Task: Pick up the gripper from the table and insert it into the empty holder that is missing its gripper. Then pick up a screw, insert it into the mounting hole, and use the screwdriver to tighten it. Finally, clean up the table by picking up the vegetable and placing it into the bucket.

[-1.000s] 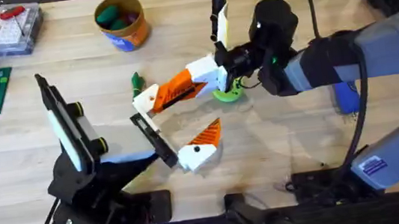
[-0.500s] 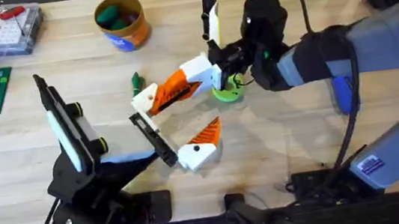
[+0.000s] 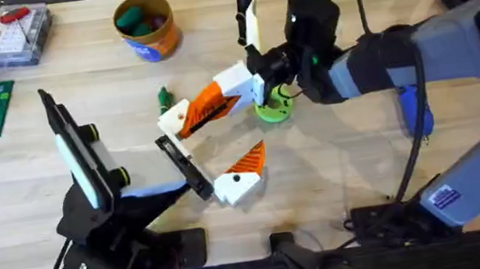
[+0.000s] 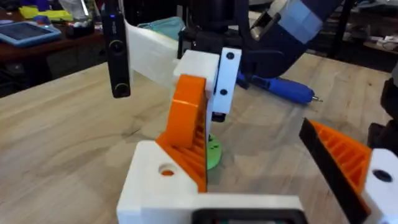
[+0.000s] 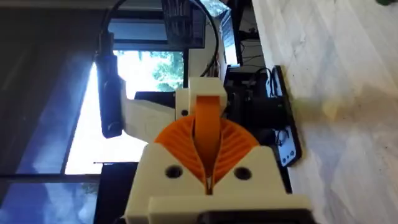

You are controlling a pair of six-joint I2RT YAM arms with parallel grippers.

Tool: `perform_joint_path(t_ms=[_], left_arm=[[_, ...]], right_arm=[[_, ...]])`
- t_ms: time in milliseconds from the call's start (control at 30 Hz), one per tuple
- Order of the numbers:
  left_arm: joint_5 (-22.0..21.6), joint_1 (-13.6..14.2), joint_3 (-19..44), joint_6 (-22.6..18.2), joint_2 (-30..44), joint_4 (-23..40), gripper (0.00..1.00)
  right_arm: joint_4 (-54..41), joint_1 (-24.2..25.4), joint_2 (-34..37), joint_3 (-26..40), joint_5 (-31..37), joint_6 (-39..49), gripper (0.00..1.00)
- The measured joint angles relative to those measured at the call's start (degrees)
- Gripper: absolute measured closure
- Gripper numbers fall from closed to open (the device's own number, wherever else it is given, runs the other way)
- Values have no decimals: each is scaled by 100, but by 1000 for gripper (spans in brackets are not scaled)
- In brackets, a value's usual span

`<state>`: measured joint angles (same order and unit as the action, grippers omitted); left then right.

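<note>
While the right gripper (image 3: 237, 89) pinches the gripper (image 3: 210, 109), its base touching the holder (image 3: 175, 120), keep it square to the slot and press until the hole aligns.

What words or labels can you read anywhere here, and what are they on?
No text can be read.
Bucket: blue patch, print too blurred.
Sticker on the right arm's base: too small.
Clear box at the table's far left: contents unreadable.

Light wooden table (image 3: 342, 154), bright window (image 5: 149, 71) with trees outside, dark cluttered desk (image 4: 37, 46) behind
</note>
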<state>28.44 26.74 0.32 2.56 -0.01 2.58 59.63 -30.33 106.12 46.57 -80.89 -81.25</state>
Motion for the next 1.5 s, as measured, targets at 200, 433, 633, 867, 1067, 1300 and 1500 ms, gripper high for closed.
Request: perform_joint_path(t_ms=[200, 433, 633, 867, 1067, 1300, 1500], left_arm=[[-2, 0, 0, 0, 0, 34, 10], [1, 0, 2, -23, 0, 16, 10], [3, 0, 0, -43, 0, 6, 10], [66, 2, 0, -43, 0, 5, 10], [45, 0, 0, -43, 0, 10, 10], [3, 0, 0, -43, 0, 18, 10], [-11, -4, 0, -43, 0, 21, 10]], right_arm=[[-159, -19, 168, 211, -184, 122, 982], [-146, -19, 176, 256, -235, 159, 982], [-131, -16, 176, 258, -233, 159, 982], [-142, 38, 176, 258, -235, 157, 982], [-142, 0, 176, 258, -186, 133, 982], [-142, -23, 176, 258, -62, 131, 982], [-142, -21, 176, 258, 29, 118, 982]])
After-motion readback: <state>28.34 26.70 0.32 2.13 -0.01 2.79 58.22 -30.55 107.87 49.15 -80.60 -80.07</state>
